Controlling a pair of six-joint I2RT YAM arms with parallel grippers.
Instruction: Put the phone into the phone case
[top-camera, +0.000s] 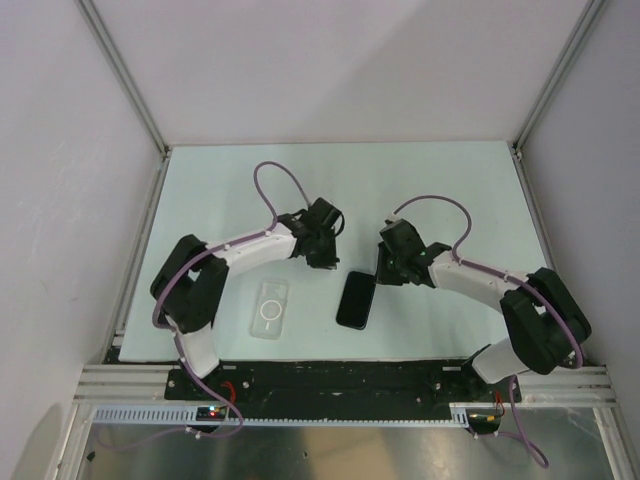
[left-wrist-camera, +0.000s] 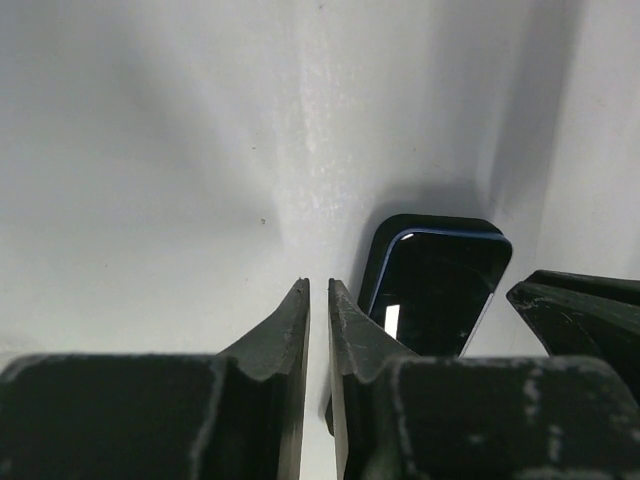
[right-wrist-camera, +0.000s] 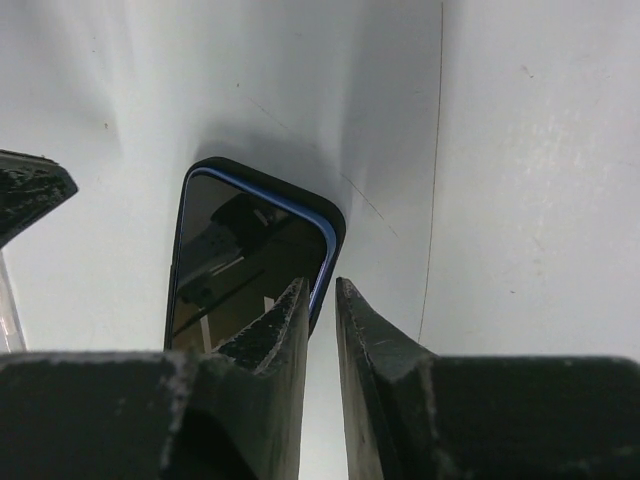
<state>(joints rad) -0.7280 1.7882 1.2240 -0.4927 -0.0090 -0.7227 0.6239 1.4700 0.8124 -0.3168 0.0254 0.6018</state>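
Left arm (top-camera: 200, 290): reaches from the near left corner of the surface (top-camera: 450, 180) toward the middle, with a purple cable (top-camera: 275, 180) looping above it.

Phone case (top-camera: 270, 308): clear shell lying flat, white ring facing up, close to the near edge and left of centre. Nothing is inside it. It is apart from both sets of fingers.

Left gripper (top-camera: 322, 258): sits just past the far end of the gap between case and phone. In its wrist view the left gripper (left-wrist-camera: 318, 300) shows its fingers (left-wrist-camera: 285, 330) at a narrow slit with nothing between them and only bare surface below.

Phone (top-camera: 357, 299): black, flat on the surface, glossy screen up, near the near edge at about the middle. It lies just beside the case, on its right, not touching it. In the left wrist view the phone (left-wrist-camera: 435, 295) lies to the right of the fingertips.

Right gripper (top-camera: 386, 270): positioned at the far right corner of the phone. In its wrist view the right gripper (right-wrist-camera: 320, 295) has its fingers (right-wrist-camera: 375, 330) at a narrow slit, gripping nothing. One fingertip overlaps the corner of the phone (right-wrist-camera: 240, 270) in that view; I cannot tell whether it touches.

Right arm (top-camera: 520, 310): runs back to the near right corner of the surface.
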